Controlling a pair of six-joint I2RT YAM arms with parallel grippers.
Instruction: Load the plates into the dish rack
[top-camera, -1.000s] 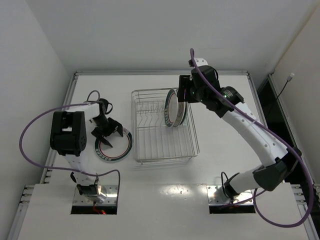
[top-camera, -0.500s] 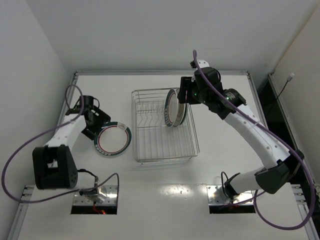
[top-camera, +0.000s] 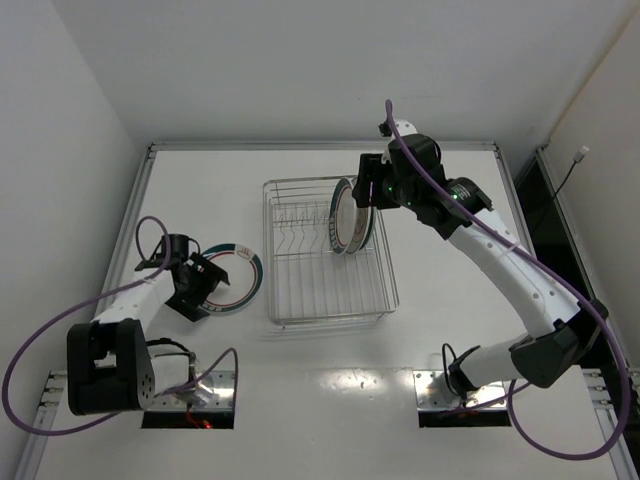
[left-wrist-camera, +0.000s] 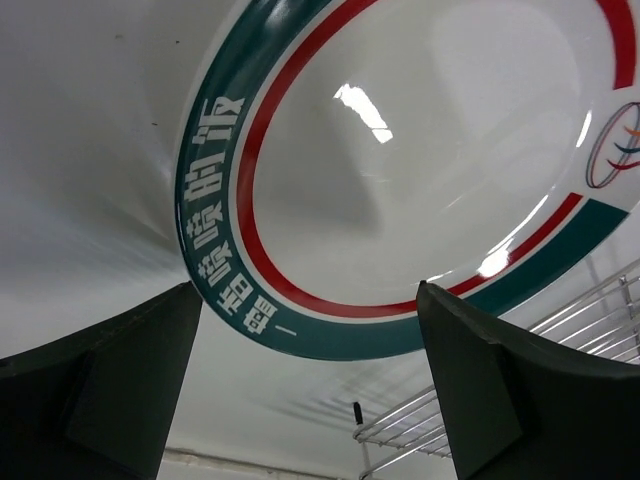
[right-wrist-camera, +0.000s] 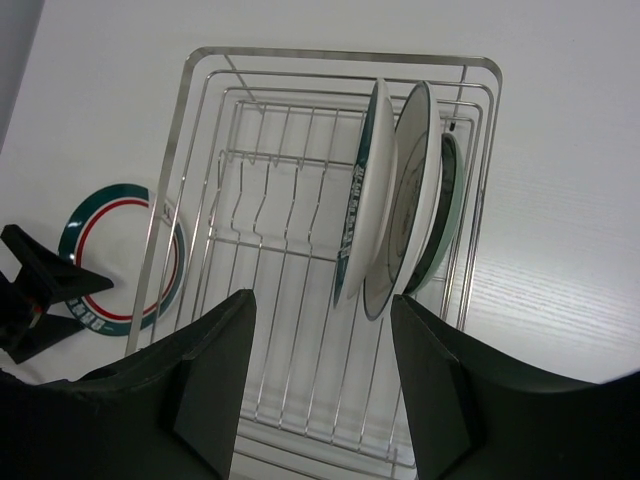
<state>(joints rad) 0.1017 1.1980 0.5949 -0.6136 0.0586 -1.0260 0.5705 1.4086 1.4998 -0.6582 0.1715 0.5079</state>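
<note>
One white plate with a green-red rim (top-camera: 238, 280) (left-wrist-camera: 400, 180) lies flat on the table, left of the dish rack (top-camera: 375, 285). My left gripper (top-camera: 203, 287) (left-wrist-camera: 308, 292) is low at that plate's left edge, open, with the rim just ahead of its fingertips and nothing between them. Three plates stand upright in the rack's far right slots: a green-rimmed one (right-wrist-camera: 365, 200), a white one (right-wrist-camera: 410, 200) and a teal one (right-wrist-camera: 450, 200). My right gripper (top-camera: 368, 190) (right-wrist-camera: 320, 300) hovers above the rack (right-wrist-camera: 290, 130), open and holding nothing.
Upright wire dividers (right-wrist-camera: 270, 215) fill the left part of the rack with free slots. A rack corner (left-wrist-camera: 590, 320) shows beyond the flat plate. Raised table edges (top-camera: 150, 150) run along the back and left, with walls close behind.
My left arm moved slightly nearer along the plate's left side and stayed low. Its jaws opened a little wider. The right arm barely moved.
</note>
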